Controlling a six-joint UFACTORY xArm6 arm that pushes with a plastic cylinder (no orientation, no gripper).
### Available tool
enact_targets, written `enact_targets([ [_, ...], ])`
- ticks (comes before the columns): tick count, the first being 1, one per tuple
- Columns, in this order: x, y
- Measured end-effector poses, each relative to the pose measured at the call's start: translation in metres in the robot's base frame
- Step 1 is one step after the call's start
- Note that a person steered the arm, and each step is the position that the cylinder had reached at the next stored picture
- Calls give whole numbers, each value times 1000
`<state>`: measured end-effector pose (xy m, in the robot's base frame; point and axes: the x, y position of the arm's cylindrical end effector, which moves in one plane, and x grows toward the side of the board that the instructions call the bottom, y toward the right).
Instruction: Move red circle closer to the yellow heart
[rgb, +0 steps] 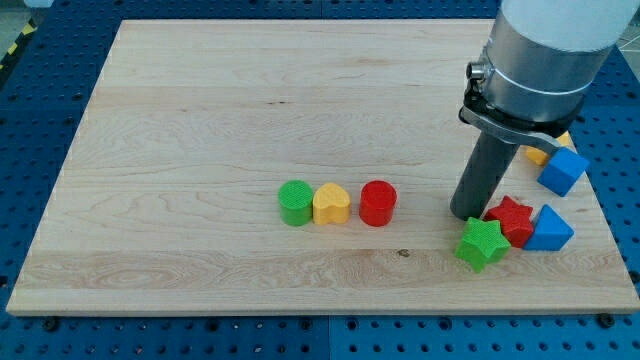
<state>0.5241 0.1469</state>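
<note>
Pale wooden worktop with visible grain, lying on a blue perforated base that shows at all edges; a strip of yellow-black tape at the view's top left corner

Red circle: short ribbed cylinder, upright, flat top, sits near the middle of the worktop toward the view's bottom. Yellow heart lies just to its left with a narrow gap between them, not touching. Green circle touches or nearly touches the heart on its far left side; the three form a row

Tool is a plain dark rod under a grey cylindrical arm housing, no jaws, so nothing to be apart or clamped. My tip rests on the worktop to the view's right of the red circle, apart from it with bare wood between, at about the same height in the view

Right of my tip: red star just beside it, green star just below, blue triangle touching the red star, blue cube above, yellow block partly hidden behind the arm, shape unclear
</note>
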Motion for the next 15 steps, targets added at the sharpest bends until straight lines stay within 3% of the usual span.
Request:
enact_targets([
  [15,3,-57],
])
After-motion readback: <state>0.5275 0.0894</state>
